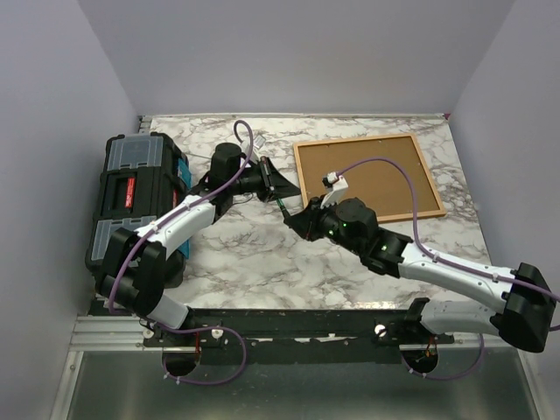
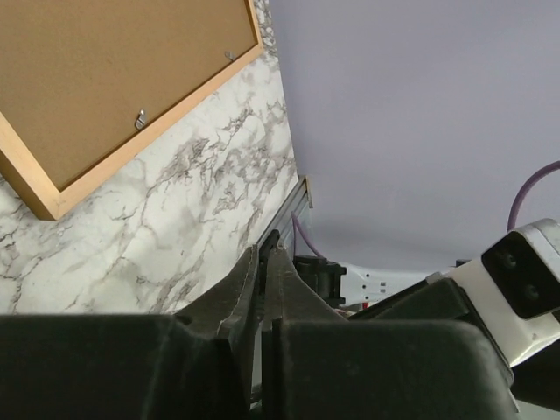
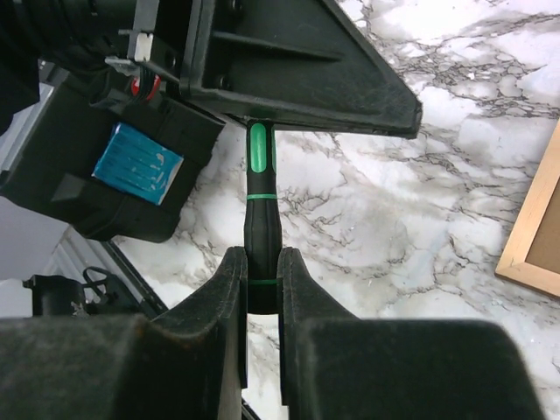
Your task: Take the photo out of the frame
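Green-black tool [image 3: 260,201]: clamped by right gripper [image 3: 261,261], other end hidden under left gripper [image 2: 265,252], pinched or not unclear. Frame [image 1: 350,140]: laid back-up, far right corner of desk [image 1: 245,258].

**What the views keep out of sight**

The frame [image 2: 105,166] lies back up, so its front faces the surface [image 2: 175,227] unseen. The left wrist view crops it at the top and left edges, and overhead the right arm [image 1: 455,271] covers its near left corner. The tool [image 3: 260,201] runs from the right hand [image 3: 260,262] under the left hand [image 1: 280,194], hiding its far end; whether those fingers pinch it cannot be told. The metal clips [image 2: 140,118] on the backing board [image 2: 87,70] are too small to identify.
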